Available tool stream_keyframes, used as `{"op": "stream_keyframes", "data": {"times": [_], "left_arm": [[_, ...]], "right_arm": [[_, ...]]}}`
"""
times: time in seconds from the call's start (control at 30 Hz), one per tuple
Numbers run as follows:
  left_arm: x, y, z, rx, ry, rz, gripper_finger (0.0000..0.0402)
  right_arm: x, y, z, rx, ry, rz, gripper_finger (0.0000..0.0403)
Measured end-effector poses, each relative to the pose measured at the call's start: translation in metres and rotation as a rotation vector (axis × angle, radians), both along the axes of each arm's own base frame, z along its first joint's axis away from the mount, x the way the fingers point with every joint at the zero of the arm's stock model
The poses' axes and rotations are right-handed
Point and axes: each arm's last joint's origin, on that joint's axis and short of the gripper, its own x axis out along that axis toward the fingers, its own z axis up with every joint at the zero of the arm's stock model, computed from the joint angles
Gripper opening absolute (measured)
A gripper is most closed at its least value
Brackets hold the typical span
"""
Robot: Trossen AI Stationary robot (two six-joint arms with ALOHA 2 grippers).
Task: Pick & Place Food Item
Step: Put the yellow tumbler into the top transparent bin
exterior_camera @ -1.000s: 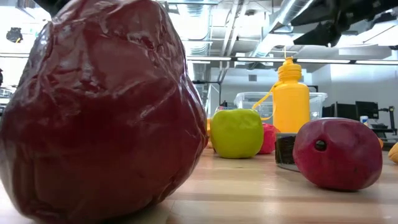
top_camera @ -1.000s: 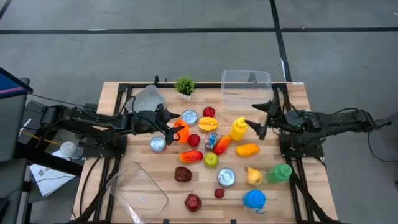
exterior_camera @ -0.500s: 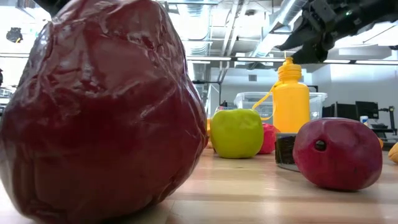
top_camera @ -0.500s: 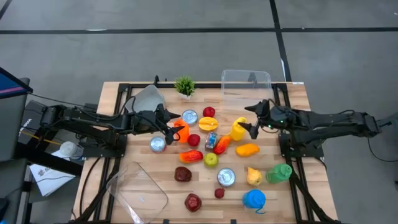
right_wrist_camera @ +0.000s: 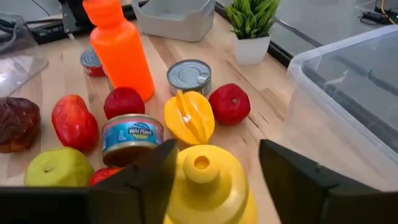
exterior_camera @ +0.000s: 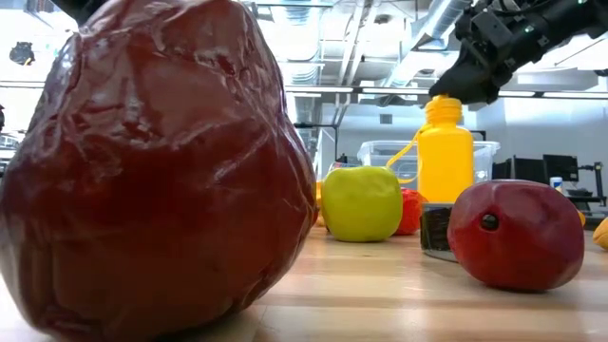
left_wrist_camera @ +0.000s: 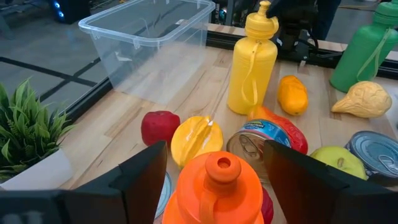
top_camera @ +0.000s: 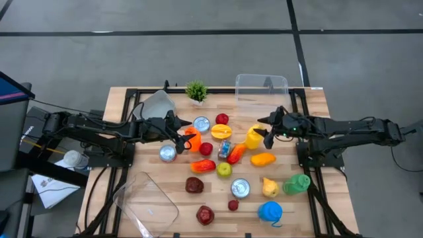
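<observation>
An orange bottle [top_camera: 192, 139] stands upright on the wooden table, left of the middle. My left gripper [top_camera: 184, 137] reaches it from the left and is part open around it; its orange cap [left_wrist_camera: 219, 167] shows between the fingers. A yellow bottle [top_camera: 253, 137] stands upright right of the middle. My right gripper [top_camera: 264, 133] is open at the bottle's top, one finger on each side of the shoulder below the cap [right_wrist_camera: 200, 163]. In the low view the right gripper [exterior_camera: 467, 84] hangs just beside the yellow cap [exterior_camera: 443, 106]. My left gripper has the orange bottle's top between its two fingers, without pinching it. The fingers come from the table's left, slanting slightly down. The bottle is upright with its base on the table.
Around the bottles lie several toy fruits and tins [top_camera: 201, 124]. A clear bin [top_camera: 262, 89] and a small plant [top_camera: 195, 90] stand at the far edge. A green bottle [top_camera: 297, 183] and a blue item [top_camera: 269, 211] sit near right, and a clear lid [top_camera: 147, 201] lies near left.
My right gripper has moved toward the table's left and down, tipping lower, until its fingers flank the yellow bottle's top. In the low view it has come down from above to the cap. Neither bottle has moved.
</observation>
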Motion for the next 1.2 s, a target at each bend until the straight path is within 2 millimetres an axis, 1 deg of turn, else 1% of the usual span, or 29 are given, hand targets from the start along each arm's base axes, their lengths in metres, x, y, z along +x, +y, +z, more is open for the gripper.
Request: {"op": "stream_keyframes", "data": {"times": [0.2, 0.33, 0.4, 0.43, 0.53, 0.67, 0.77, 0.9, 0.97, 1.0, 1.07, 1.13, 1.2], "left_arm": [[0.000, 0.000, 0.000, 0.002, 0.000, 0.006, 0.0260], [0.000, 0.000, 0.000, 0.003, 0.000, 0.008, 0.0260], [0.000, 0.000, 0.000, 0.004, 0.000, 0.011, 0.0260], [0.000, 0.000, 0.000, 0.004, 0.000, 0.011, 0.0260], [0.000, 0.000, 0.000, 0.004, 0.000, 0.011, 0.0260], [0.000, 0.000, 0.000, 0.004, 0.002, 0.011, 0.0260], [0.000, 0.000, 0.000, 0.004, 0.001, 0.011, 0.0260], [0.000, 0.000, 0.000, 0.004, 0.002, 0.011, 0.0260], [0.000, 0.000, 0.000, 0.004, 0.002, 0.011, 0.0260], [0.000, 0.000, 0.000, 0.004, 0.002, 0.011, 0.0260], [0.000, 0.000, 0.000, 0.004, 0.002, 0.011, 0.0260], [0.000, 0.000, 0.000, 0.004, 0.002, 0.011, 0.0260], [0.000, 0.000, 0.000, 0.004, 0.002, 0.011, 0.0260]], "right_arm": [[-0.001, 0.000, 0.000, 0.000, 0.013, 0.001, 0.0136], [0.000, 0.000, 0.001, -0.020, -0.002, 0.012, 0.0077], [-0.001, 0.000, 0.004, -0.026, -0.003, 0.011, 0.0046], [0.000, -0.001, 0.008, -0.029, -0.013, 0.010, 0.0040], [0.001, -0.003, 0.025, -0.035, -0.065, 0.000, 0.0040], [0.000, -0.008, 0.058, -0.062, -0.135, -0.023, 0.0042], [0.000, -0.012, 0.089, -0.097, -0.203, -0.038, 0.0045], [-0.004, -0.020, 0.135, -0.195, -0.285, -0.068, 0.0045], [-0.006, -0.027, 0.153, -0.237, -0.300, -0.109, 0.0045], [-0.005, -0.032, 0.160, -0.255, -0.291, -0.132, 0.0045], [-0.002, -0.044, 0.166, -0.276, -0.247, -0.184, 0.0045], [0.003, -0.060, 0.164, -0.276, -0.188, -0.246, 0.0045], [0.010, -0.077, 0.155, -0.262, -0.129, -0.295, 0.0045]]}}
